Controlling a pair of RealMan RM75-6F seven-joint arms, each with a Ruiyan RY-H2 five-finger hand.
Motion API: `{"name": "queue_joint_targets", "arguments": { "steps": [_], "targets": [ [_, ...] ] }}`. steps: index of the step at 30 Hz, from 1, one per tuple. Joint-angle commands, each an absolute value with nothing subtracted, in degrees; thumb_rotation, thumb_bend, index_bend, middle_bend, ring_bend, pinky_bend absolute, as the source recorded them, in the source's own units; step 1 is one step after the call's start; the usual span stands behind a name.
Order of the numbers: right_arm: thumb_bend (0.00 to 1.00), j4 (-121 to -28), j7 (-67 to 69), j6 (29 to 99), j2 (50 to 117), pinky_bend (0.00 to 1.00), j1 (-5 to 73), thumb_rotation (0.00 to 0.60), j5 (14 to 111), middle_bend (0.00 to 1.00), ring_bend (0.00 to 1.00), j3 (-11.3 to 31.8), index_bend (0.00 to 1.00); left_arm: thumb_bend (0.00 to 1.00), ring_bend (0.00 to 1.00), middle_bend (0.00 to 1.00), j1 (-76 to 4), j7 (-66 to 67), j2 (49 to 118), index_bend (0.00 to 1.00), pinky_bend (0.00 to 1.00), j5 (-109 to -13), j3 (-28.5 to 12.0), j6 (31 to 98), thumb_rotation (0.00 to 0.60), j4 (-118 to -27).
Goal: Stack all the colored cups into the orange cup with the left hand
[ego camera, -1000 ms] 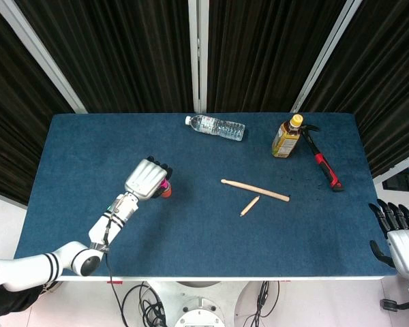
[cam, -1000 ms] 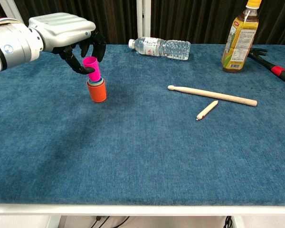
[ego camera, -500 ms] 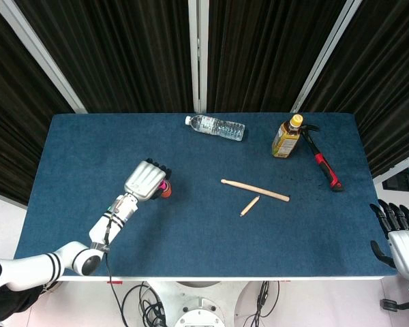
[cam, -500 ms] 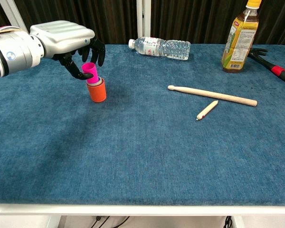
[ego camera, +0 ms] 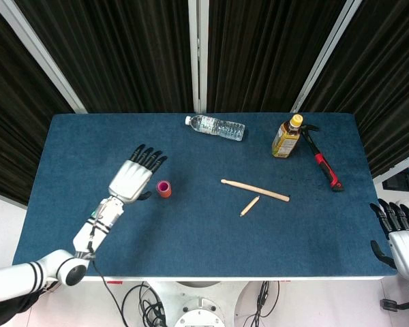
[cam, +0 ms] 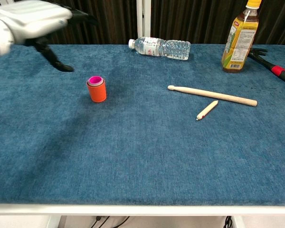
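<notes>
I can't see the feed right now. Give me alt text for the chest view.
The left hand hangs open above the blue table, apart from the orange cup, which stands upright with the pink cup nested inside. To the right lie a drumstick, a water bottle on its side, and an upright tea bottle.

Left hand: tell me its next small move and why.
Probably pull the left hand back clear of the stack and rest it. Its fingers are spread and hold nothing, the pink cup already sits nested in the orange cup, and no loose colored cup shows on the table.
</notes>
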State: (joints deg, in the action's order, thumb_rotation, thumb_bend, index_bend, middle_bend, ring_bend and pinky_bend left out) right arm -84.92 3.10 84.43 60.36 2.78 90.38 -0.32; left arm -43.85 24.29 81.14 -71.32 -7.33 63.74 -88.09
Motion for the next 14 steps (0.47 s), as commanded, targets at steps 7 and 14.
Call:
{"name": "queue_joint_targets", "arguments": {
  "steps": [7, 14],
  "targets": [
    [0.33, -82.8, -1.9, 85.1, 63.7, 0.0, 3.5, 0.6, 91.1, 0.0, 0.0, 0.5, 0.0, 0.15, 0.0, 0.08, -17.4, 12.2, 71.7, 0.1, 0.04, -82.4, 6.8, 91.7, 0.6, -90.7],
    [0.33, -83.7, -4.1, 84.0, 64.1, 0.0, 4.0, 0.6, 91.1, 0.0, 0.0, 0.2, 0.0, 0.15, 0.0, 0.11, -11.7, 5.7, 73.1, 0.1, 0.04, -82.9, 8.2, 92.5, 0.6, -83.2]
  ]
}}
